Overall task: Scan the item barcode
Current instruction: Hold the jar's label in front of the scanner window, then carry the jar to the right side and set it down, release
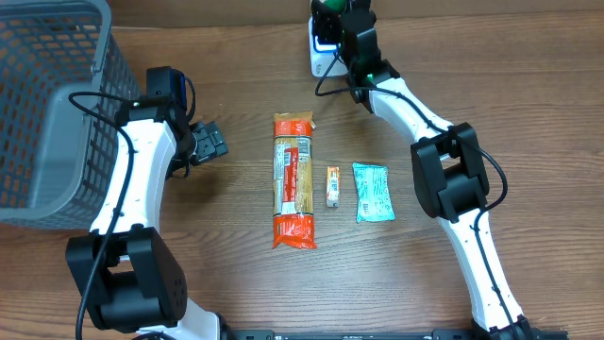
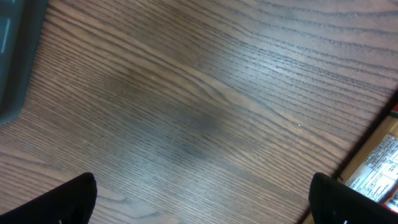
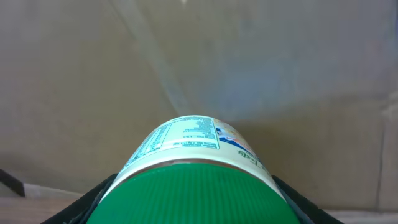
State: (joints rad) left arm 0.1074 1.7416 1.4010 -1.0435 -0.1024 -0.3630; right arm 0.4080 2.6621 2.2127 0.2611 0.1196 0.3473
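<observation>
Green-lidded canister (image 3: pixel 186 146) in the right gripper's (image 3: pixel 191 205) grip at the worktop's (image 1: pixel 528 85) far edge; left gripper (image 2: pixel 202 202) wide open, empty

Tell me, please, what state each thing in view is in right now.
left hand: open, holding nothing.
right hand: shut on the green-lidded container, by the scanner.
green-lidded container: gripped, label showing.
pasta pack: lying flat, untouched.
small tube: lying flat beside the pasta pack.
teal packet: lying flat.
basket: upright.
</observation>
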